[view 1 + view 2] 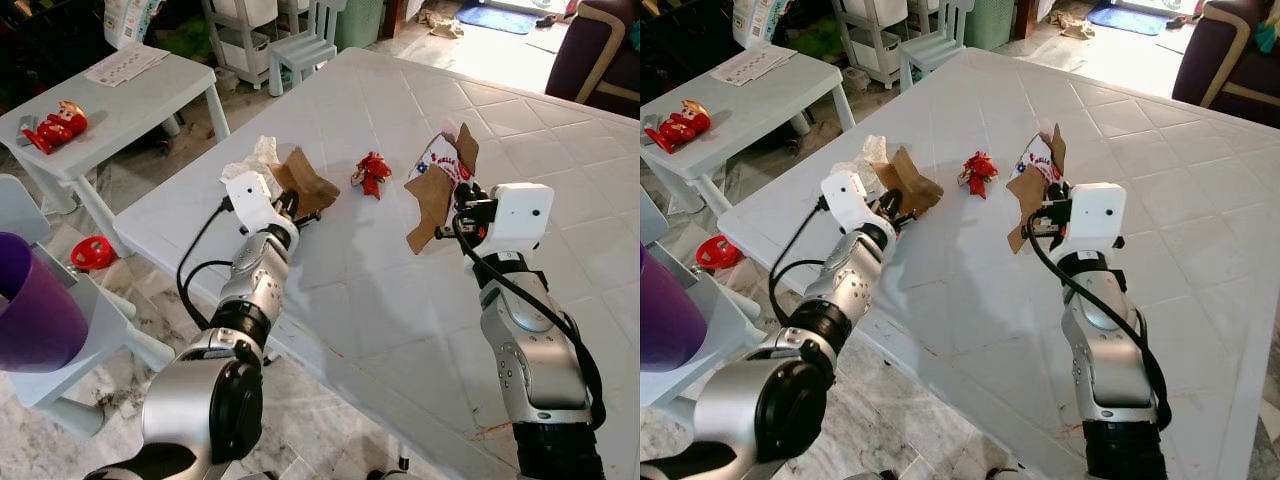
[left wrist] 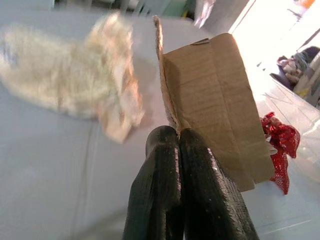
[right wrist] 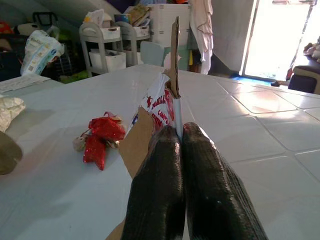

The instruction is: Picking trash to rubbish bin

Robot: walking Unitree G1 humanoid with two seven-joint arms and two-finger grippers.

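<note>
Holding a flap of brown cardboard (image 1: 305, 183) low over the white table (image 1: 560, 160), the left gripper (image 2: 179, 137) has its 2 black fingers pressed tight together on the cardboard's lower edge. Just beside that piece, toward the table's near-left corner, lies a crumpled wad of pale paper (image 1: 255, 158). The right gripper (image 3: 181, 134) is likewise closed hard, pinching a torn carton scrap (image 1: 438, 185), brown on 1 face and white with red lettering on the other, and it holds the scrap raised above the table surface. Between the 2 held pieces a small red crinkled wrapper (image 1: 373, 174) rests on the table, apart from both grippers.

Beyond the table's left edge stands a smaller white side table (image 1: 140, 100) with a red toy (image 1: 58, 125) and a printed sheet (image 1: 125, 63) on it. A purple container (image 1: 35, 315) sits at the far left, and a red and white object (image 1: 92, 252) lies on the floor below. A small white chair (image 1: 305, 45) stands further back
</note>
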